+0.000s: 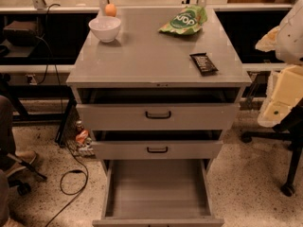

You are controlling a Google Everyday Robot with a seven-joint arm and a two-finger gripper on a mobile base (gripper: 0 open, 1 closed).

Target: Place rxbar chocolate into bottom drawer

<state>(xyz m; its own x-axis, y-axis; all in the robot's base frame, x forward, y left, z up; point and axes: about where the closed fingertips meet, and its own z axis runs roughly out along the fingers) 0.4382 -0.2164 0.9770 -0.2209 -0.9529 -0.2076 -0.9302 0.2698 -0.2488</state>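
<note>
Currently: rxbar chocolate [203,63] near front-right edge of desk [142,56]; bottom drawer [156,188] stands open. Gripper [284,96] right of desk; it is open.

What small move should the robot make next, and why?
Probably swing the hand, off at the right edge, over the flat black-wrapped snack bar lying ungrasped on the grey cabinet top; the deep grey bottom drawer already stands open.

Dim amber light, jaws lit far right
</note>
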